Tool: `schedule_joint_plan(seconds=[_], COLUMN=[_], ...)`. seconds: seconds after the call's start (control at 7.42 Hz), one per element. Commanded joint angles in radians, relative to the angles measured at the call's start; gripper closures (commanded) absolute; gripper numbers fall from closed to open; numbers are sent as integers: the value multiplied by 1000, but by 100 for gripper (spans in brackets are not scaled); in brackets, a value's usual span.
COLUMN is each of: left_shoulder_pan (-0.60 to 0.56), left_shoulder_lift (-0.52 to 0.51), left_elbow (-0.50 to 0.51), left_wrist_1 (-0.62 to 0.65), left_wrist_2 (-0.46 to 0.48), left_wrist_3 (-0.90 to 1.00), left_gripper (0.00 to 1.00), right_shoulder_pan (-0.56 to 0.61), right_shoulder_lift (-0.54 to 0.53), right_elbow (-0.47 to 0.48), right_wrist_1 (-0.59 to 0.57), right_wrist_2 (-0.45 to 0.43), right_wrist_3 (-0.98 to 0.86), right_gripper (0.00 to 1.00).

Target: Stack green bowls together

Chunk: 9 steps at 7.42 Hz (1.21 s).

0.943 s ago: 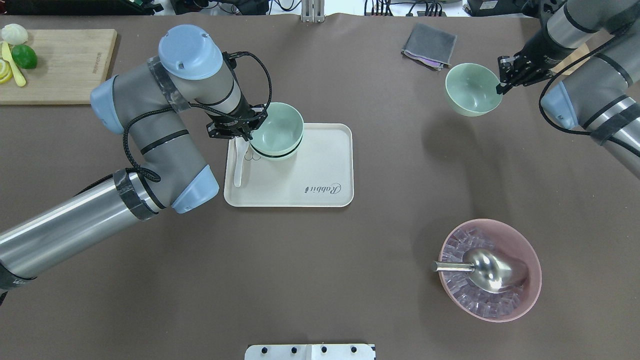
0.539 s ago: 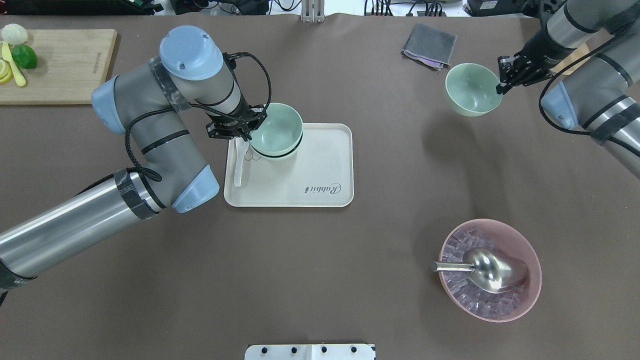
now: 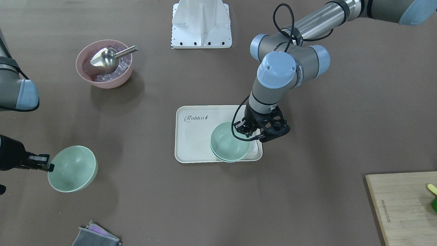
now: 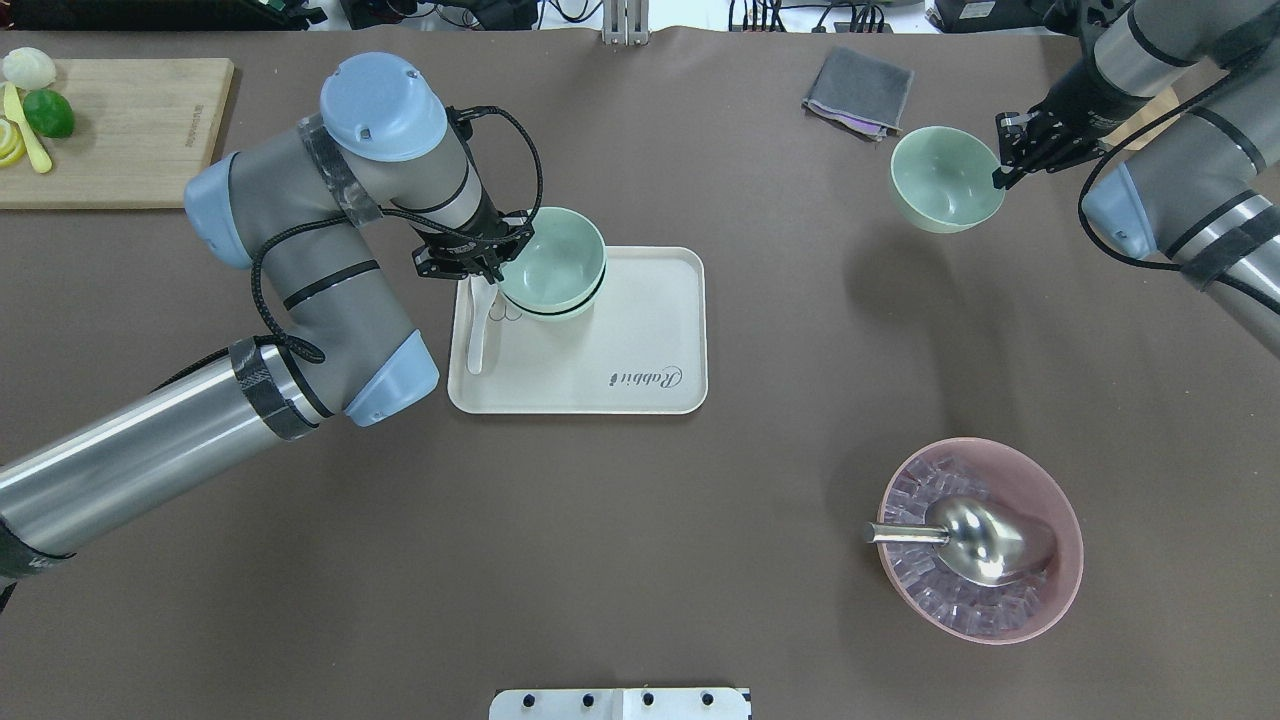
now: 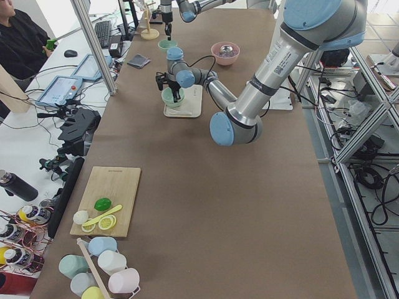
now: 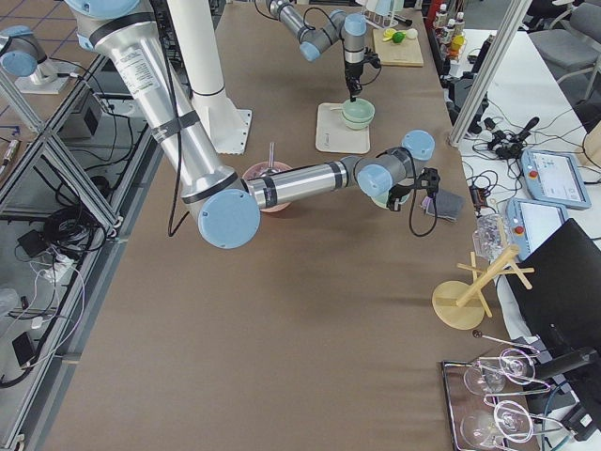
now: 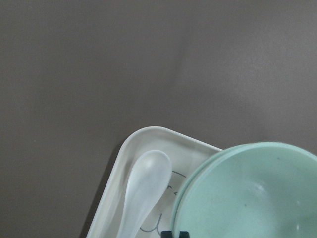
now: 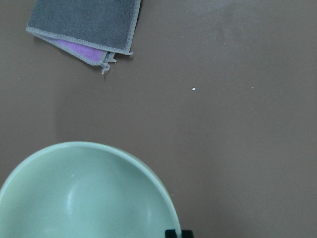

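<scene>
Left gripper [image 4: 497,268]: I am seeing it pinching the rim of the upper green bowl [image 4: 555,262] on the side facing the arm. That bowl is sitting nested in the lower green bowl [image 4: 560,314], of which only a sliver of rim is showing. The pair is resting on the cream tray [image 4: 640,340], in its far corner on the robot's left. A white spoon [image 4: 478,335] is lying on the tray just beside the stack, below the gripper.

Right gripper [image 4: 1000,178]: I am reading it as clamping the rim of the third green bowl [image 4: 945,180]. The bowl is hanging mouth up, clear of the table, its shadow falling apart from it. A folded grey cloth [image 4: 860,90] is lying near it. Well apart, closer to the robot's base, a pink bowl [image 4: 1055,500] is holding ice and a metal scoop [image 4: 985,540].
</scene>
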Motion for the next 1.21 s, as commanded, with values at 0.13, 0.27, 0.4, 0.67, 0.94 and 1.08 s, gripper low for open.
schedule_joint_plan(seconds=[0.13,0.27,0.4,0.67,0.94,1.08], left_shoulder_pan=[0,0,2,3,3,3], left_shoulder_lift=[-3,-5,-6,-8,-8,-9], left_elbow=[1,3,1,9,12,14], left_wrist_1=[-2,-2,0,-2,-2,-2], left_wrist_2=[0,-1,0,0,0,0], left_wrist_3=[-2,-3,-3,-5,-3,-3], left_gripper=[100,100,100,100,100,100], right_shoulder_pan=[0,0,0,0,-2,-2], right_shoulder_lift=[0,-2,-2,-3,-2,-2], right_elbow=[0,0,0,0,0,0], right_wrist_1=[0,0,0,0,0,0], right_wrist_2=[0,-2,-2,-8,-9,-9], right_wrist_3=[0,0,0,0,0,0], right_gripper=[100,100,100,100,100,100])
